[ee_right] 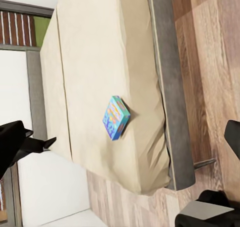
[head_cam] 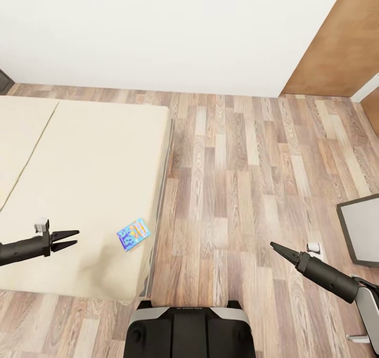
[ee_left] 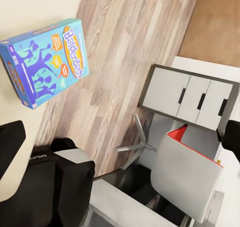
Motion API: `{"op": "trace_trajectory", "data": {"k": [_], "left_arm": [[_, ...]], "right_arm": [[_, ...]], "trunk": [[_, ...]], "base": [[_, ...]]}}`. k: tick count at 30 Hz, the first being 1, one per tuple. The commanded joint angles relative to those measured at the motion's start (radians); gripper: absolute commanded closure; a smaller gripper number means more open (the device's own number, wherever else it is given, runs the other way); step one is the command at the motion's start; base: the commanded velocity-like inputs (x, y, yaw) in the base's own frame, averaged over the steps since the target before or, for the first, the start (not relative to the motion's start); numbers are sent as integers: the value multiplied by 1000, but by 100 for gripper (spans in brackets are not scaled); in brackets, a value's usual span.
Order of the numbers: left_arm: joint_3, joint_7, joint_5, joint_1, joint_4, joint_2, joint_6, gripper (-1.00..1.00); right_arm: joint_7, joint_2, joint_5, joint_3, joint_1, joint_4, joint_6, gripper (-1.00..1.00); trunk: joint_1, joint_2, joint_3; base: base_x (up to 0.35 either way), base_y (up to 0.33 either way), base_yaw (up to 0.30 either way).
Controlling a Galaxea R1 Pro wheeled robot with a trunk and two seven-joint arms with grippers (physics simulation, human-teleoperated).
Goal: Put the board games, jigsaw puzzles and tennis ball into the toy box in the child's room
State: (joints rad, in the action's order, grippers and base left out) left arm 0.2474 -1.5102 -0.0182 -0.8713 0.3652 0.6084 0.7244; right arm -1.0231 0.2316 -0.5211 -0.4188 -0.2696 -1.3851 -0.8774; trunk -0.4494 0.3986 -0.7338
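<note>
One board game (head_cam: 133,234), a light blue cartoon box, lies flat on the beige bed (head_cam: 79,179) near its right edge. In the left wrist view the same board game (ee_left: 46,61) reads "Balderdash", and it appears small in the right wrist view (ee_right: 116,117). My left gripper (head_cam: 72,238) hovers open over the mattress, a short way left of the box and apart from it. Over the wooden floor, right of the bed, my right gripper (head_cam: 273,246) is open and empty. The table's three-drawer unit (ee_left: 187,99) stands to my right. The toy box, jigsaw puzzles and tennis ball are out of view.
My dark base (head_cam: 189,329) stands at the bed's near right corner. A white chair with a red seat (ee_left: 187,174) sits by the drawer unit (head_cam: 363,232). Wooden floor (head_cam: 247,179) runs to the white wall, with a brown door (head_cam: 337,37) at far right.
</note>
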Motion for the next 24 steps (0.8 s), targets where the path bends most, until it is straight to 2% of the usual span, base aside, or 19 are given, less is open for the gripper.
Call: {"op": "trace_trajectory", "data": {"k": [1, 24], "left_arm": [[1, -4, 1, 0, 0, 0, 11, -100], [1, -5, 1, 0, 0, -1, 10, -100]], "right_arm": [[-2, 0, -1, -1, 0, 0, -5, -100], [-2, -1, -1, 0, 0, 0, -5, -100]], "trunk": [[-1, 1, 1], [-1, 1, 39]], "base": [[0, 0, 0], [0, 0, 0]]}}
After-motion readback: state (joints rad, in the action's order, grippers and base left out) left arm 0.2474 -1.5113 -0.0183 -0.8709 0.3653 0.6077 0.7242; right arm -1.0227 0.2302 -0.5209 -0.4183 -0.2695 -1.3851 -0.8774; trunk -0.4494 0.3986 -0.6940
